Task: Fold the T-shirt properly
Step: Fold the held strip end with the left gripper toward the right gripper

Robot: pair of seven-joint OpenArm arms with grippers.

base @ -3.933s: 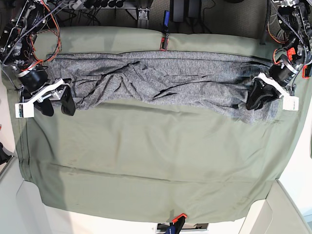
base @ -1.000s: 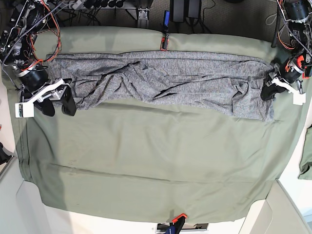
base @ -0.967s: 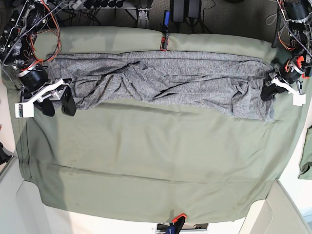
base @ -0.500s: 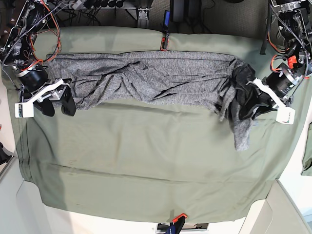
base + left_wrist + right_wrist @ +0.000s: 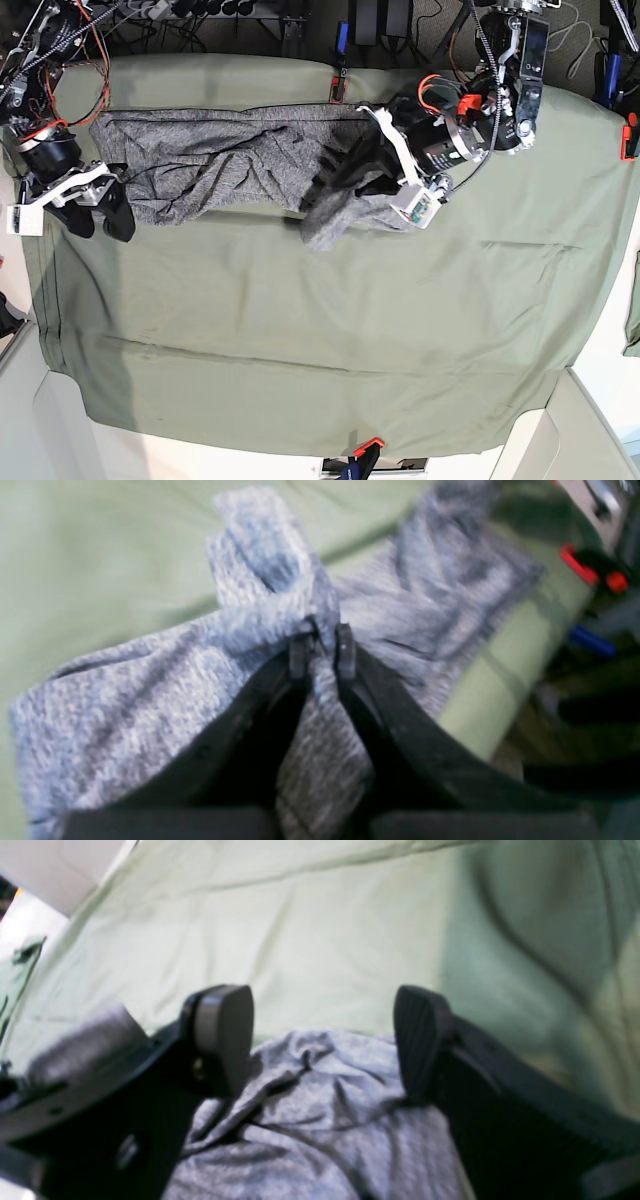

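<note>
The heather-grey T-shirt lies bunched along the far side of the olive table cloth. Its right end is lifted and doubled back toward the middle. My left gripper hangs over the table's centre, shut on that end. In the left wrist view, a bundle of T-shirt is pinched between the tips of the left gripper. My right gripper stands open at the shirt's near left corner. In the right wrist view, the right gripper has its pads wide apart, with T-shirt folds lying loose beneath them.
Red clamps pin the cloth at the far edge and the near edge. Cables and stands crowd the area behind the table. The cloth hangs over the table's edges on both sides.
My left gripper has carried the shirt's right end from the far right to the middle, doubling it over. The right arm has shifted slightly left and stays open.
</note>
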